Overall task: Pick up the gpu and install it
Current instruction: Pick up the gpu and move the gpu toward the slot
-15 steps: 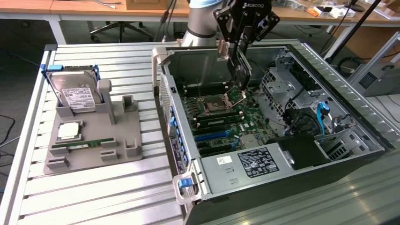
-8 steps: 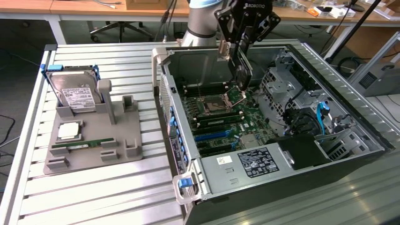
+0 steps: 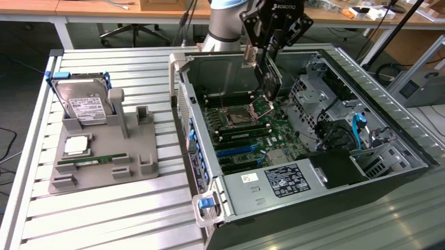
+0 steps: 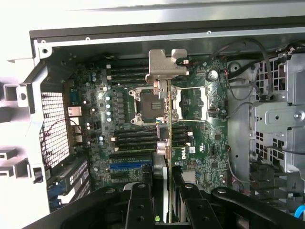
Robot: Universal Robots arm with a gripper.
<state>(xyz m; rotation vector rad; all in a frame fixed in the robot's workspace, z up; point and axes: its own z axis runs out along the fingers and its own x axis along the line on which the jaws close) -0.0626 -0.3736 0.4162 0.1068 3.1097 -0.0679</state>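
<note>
One open computer case (image 3: 182, 104) lies on its side on a slatted table (image 3: 104, 213), with its power supply (image 3: 292, 179) nearest in the exterior view. Behind the power supply is the motherboard (image 3: 243, 136), with a blue slot (image 3: 236, 151) and then the processor socket (image 3: 240, 115). On the exterior view's left, well apart from the case, a gray holder (image 3: 104, 169) carries a memory stick (image 3: 94, 159), a processor chip (image 3: 76, 146) and an upright hard drive (image 3: 83, 101). Above the socket hangs the graphics card (image 3: 270, 83), held on edge inside the case and seated in no slot. The gripper (image 3: 266, 54) points straight down, and its two fingers (image 4: 140, 200) pinch the card between them. From the wrist the card (image 4: 170, 119) appears edge-on as a thin line crossing the socket (image 4: 150, 102), and it ends at its silver bracket (image 4: 167, 67). The arm (image 3: 226, 21) rises beyond the case's far wall, with workbenches (image 3: 104, 8) farthest back.
</note>
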